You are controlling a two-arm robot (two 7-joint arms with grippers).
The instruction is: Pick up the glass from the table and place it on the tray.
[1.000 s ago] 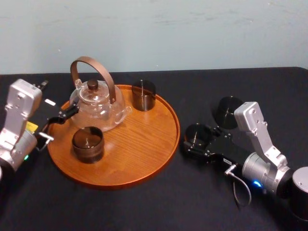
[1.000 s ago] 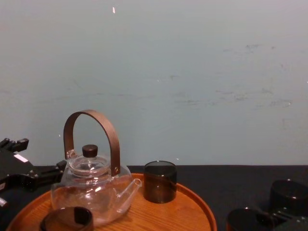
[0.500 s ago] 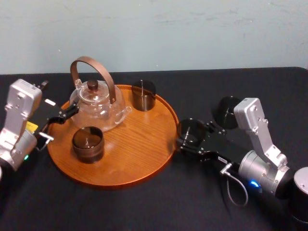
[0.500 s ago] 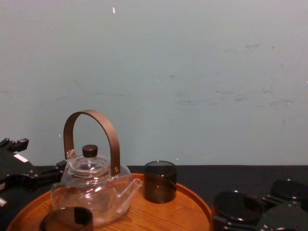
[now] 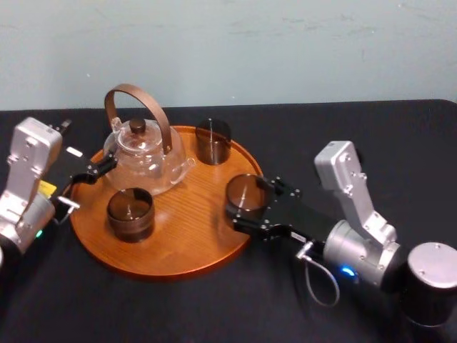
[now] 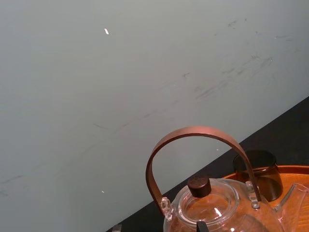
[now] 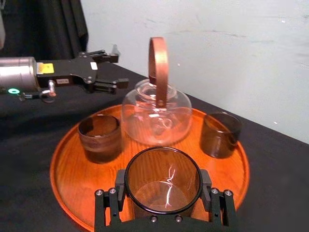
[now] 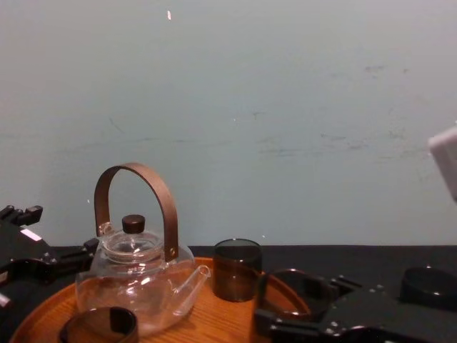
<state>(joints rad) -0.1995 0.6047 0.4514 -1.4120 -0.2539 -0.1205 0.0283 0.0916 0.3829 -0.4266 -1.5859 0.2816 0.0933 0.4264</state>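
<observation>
Bare wood on the tray (image 5: 178, 246) runs from its centre out to the 5-to-7 o'clock rim. The teapot (image 5: 146, 153), with its tall handle, blocks 11 o'clock. The far glass (image 5: 213, 141) stands at 1 and the near glass (image 5: 130, 213) at 9. The right gripper (image 5: 248, 205), clamped on the held glass (image 5: 243, 189), fills 3 o'clock. The left gripper (image 5: 96, 169) sits just outside 10.

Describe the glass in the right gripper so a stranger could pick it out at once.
Find the round wooden tray on the black table. A teapot and two dark glasses stand free on it. The third glass is at its right edge, the only one clamped in the right gripper.
</observation>
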